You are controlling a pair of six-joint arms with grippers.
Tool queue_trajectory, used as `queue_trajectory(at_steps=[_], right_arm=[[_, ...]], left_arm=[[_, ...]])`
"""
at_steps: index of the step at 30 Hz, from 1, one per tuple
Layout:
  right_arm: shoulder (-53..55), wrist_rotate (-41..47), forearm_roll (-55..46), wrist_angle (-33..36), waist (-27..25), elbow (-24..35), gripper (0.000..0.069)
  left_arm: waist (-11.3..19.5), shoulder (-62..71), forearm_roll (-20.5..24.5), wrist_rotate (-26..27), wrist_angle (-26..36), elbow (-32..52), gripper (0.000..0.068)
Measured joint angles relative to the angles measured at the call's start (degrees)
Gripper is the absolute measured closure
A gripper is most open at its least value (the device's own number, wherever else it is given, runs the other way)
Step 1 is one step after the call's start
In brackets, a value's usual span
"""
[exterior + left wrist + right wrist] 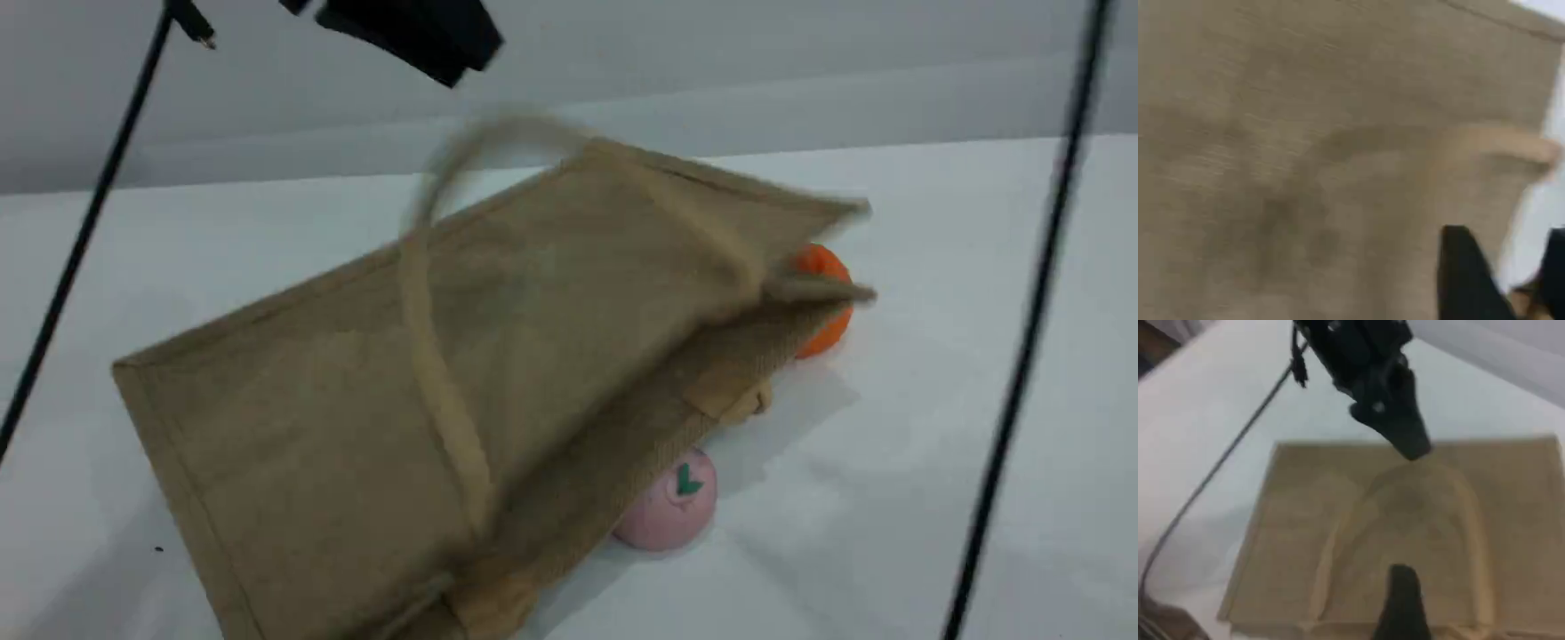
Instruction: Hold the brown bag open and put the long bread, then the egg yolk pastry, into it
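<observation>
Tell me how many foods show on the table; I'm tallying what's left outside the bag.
2: an orange ball behind the brown bag mouth, a pink ball at its near edge. The bag may hide others.

The left gripper hangs above the brown bag, clear of the fabric, its dark body entering the scene view from the top edge just over the blurred loop of the bag's upper handle. From the right wrist view it points down toward the middle of the bag with nothing between its tips. In its own wrist view two dark fingertips stand apart over the bag's flat side, holding nothing. The right gripper shows only one dark fingertip at the bottom of its own view, poised above the bag's near edge; its jaws cannot be judged there.
</observation>
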Motion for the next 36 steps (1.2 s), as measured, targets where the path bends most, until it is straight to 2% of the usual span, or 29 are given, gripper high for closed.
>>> queue_trajectory(at_steps=[3,6,10,14,19,24,28,31,36], right_arm=[[-3.6,4.4,-5.3,3.4,0.0,0.0,0.0208],[-6.7,9.5,-11.6,8.0,0.0,0.0,0.0209],[-10.7,16.8,-21.1,17.9,0.0,0.0,0.0209],[-15.6,23.2,-27.8,21.1,0.1,2.3,0.021],[-24.4,24.7,-29.0,20.9,0.1,10.3,0.0209],[-36.6,27.2,-27.8,21.0,0.1,22.7,0.0209],[-46.7,27.6,-27.6,19.9,0.1,31.2,0.0209],[-55.1,27.6,-28.2,14.8,0.1,36.0,0.021],[-66.1,27.6,-28.0,12.5,0.1,41.3,0.021]], left_arm=[[-0.7,0.3,-0.8,0.1,0.6,0.0,0.0254],[-0.6,-0.4,0.3,0.1,0.6,-0.2,0.0186],[-0.7,-4.4,6.4,-2.9,0.8,-0.3,0.0169],[-2.2,-10.4,14.3,-9.3,0.9,0.0,0.0169],[-5.8,-19.2,24.6,-17.5,1.0,1.0,0.0174],[-9.3,-29.1,33.7,-24.4,0.9,7.9,0.0179],[-9.8,-37.8,36.9,-29.1,0.8,16.8,0.0183],[-9.8,-45.6,37.0,-31.8,0.7,24.3,0.0183],[-9.8,-59.0,37.1,-35.6,-2.7,37.4,0.0183]])
